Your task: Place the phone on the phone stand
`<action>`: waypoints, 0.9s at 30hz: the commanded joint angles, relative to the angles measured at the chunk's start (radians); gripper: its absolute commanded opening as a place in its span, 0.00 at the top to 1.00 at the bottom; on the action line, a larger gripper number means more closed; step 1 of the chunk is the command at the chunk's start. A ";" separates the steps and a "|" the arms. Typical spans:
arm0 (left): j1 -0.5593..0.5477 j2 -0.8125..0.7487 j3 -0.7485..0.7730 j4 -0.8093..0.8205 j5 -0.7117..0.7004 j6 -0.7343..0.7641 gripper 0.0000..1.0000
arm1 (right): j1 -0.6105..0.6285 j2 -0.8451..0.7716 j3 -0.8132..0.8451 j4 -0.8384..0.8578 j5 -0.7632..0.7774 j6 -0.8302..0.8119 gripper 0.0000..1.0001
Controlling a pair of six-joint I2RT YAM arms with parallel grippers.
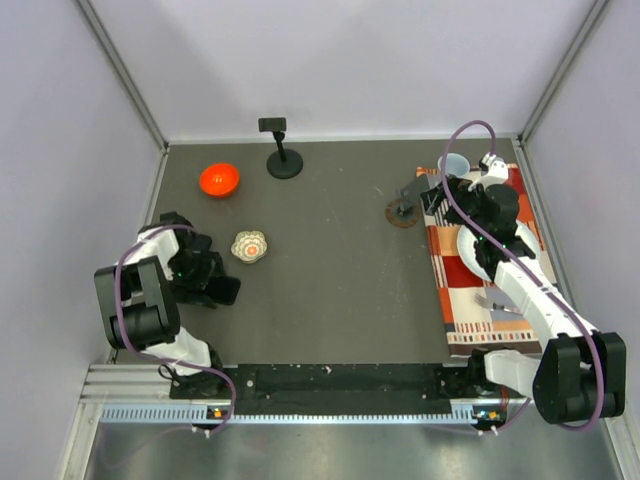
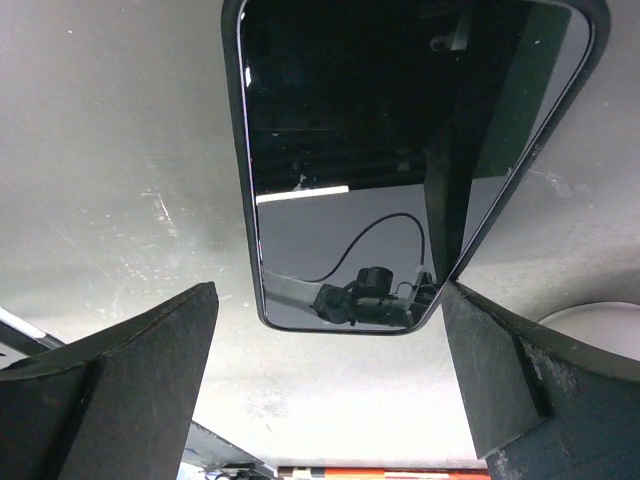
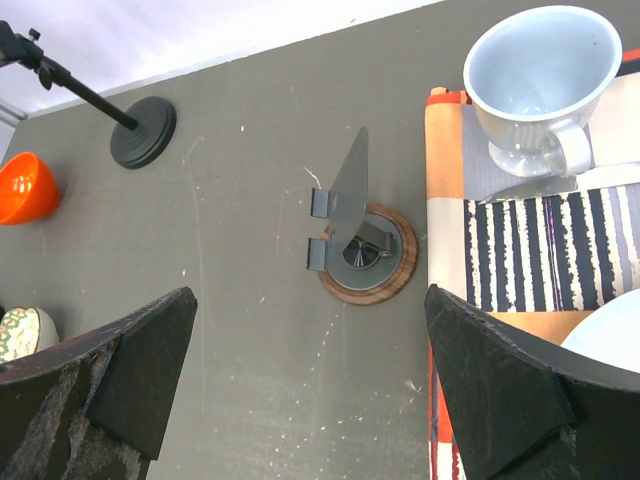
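Even, soft overhead light; shadows stay faint. The phone (image 2: 340,120) mirrors a bright strip, and my near fingers (image 2: 110,390) blur.

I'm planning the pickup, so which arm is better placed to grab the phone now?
Left, probably. The left gripper is open right over the phone, while the right gripper hangs open above the brown-footed stand across the table.

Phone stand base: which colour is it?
The phone stand's base is brown, clearest in the right wrist view.

White shells and chunky black joints on the left arm (image 1: 140,300) and right arm (image 1: 530,290), a purple cable (image 1: 468,123) looping along each. The claw fingers (image 2: 120,380) are matte black, rough-edged wedges.
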 commanded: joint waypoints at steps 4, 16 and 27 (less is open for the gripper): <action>0.035 -0.017 -0.018 0.053 -0.001 -0.020 0.01 | -0.014 -0.014 -0.008 0.060 -0.018 -0.001 0.02; 0.090 -0.037 0.050 -0.001 -0.038 0.011 0.01 | -0.017 -0.011 -0.011 0.069 -0.026 0.002 0.02; 0.095 0.023 0.074 -0.007 -0.033 -0.024 0.01 | -0.023 -0.011 -0.017 0.074 -0.032 0.006 0.02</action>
